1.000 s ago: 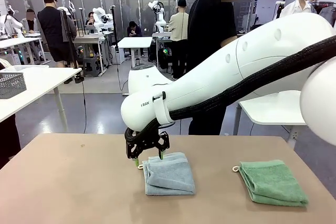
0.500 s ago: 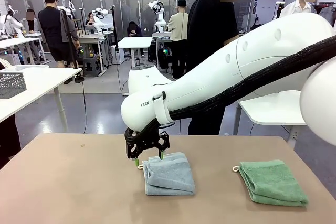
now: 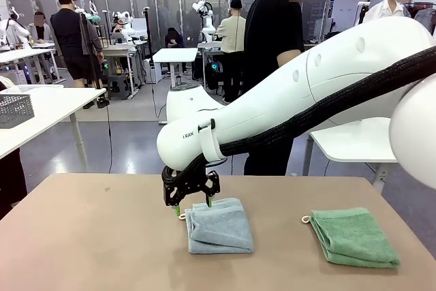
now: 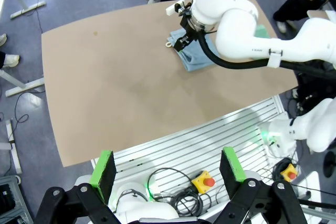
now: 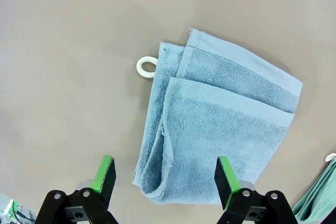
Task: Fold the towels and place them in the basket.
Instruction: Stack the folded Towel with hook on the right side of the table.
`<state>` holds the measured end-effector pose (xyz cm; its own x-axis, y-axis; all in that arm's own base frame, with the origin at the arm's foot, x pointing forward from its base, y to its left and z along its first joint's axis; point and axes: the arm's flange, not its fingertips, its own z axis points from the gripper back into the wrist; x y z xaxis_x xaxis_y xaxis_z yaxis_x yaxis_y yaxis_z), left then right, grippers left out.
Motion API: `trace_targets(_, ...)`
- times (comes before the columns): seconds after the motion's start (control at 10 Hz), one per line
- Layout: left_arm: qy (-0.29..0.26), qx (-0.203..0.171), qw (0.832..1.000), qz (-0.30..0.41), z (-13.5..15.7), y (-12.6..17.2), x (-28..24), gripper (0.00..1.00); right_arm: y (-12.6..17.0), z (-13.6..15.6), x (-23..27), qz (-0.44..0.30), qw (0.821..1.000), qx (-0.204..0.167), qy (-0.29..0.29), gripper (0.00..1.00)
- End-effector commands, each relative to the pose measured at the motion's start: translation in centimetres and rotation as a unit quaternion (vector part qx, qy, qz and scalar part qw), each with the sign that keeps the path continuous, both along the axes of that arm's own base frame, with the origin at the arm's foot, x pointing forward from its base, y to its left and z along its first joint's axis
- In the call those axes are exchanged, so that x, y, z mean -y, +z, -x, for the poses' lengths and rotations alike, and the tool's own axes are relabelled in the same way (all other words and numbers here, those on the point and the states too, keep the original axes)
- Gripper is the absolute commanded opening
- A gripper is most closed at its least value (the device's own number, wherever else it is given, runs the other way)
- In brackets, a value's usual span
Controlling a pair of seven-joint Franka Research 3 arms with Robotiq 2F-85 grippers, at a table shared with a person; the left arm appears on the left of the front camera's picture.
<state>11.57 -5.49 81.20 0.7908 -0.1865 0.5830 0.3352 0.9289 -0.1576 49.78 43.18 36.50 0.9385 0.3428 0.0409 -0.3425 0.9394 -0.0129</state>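
Observation:
The pale blue-grey towel lies folded on the tan table, its white loop at one corner. My right gripper hangs open just above the towel's far left edge, holding nothing. From the right wrist, its green pads straddle the near end of the blue-grey towel. The mint green towel lies folded at the table's right. My left gripper is open and empty, high over the robot's side, looking down on the blue-grey towel. A grey mesh basket stands on a white side table at far left.
A person in black stands at the table's far side. The right arm's white body spans the picture from the right. The table's left half is bare. A metal rack with cables and an emergency stop button sits below the left gripper.

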Motion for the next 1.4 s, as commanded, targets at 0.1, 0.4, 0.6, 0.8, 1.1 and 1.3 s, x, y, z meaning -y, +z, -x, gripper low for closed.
trace_targets(0.1,0.001,0.007,1.000,0.002,0.9,0.3,0.0,1.00,3.2,4.5,5.8,-0.057,0.997,0.023,-0.049,0.95)
trace_targets(0.4,0.001,0.007,1.000,0.002,0.9,0.3,0.0,1.00,3.4,6.6,13.8,-0.142,0.983,0.045,-0.106,0.95)
trace_targets(0.6,0.001,0.007,1.000,0.002,0.9,0.3,0.0,1.00,2.0,6.2,19.5,-0.222,0.969,0.028,-0.101,0.95)
trace_targets(0.8,0.001,0.007,1.000,0.002,0.9,0.3,0.0,1.00,-0.6,5.1,23.0,-0.270,0.956,0.030,-0.107,0.95)
trace_targets(1.1,0.001,0.007,1.000,0.002,0.9,0.3,0.0,1.00,-5.0,3.3,25.3,-0.338,0.933,0.017,-0.125,0.95)
trace_targets(1.3,0.001,0.007,1.000,0.002,0.9,0.3,0.0,1.00,-7.3,2.8,25.4,-0.358,0.925,0.001,-0.129,0.95)
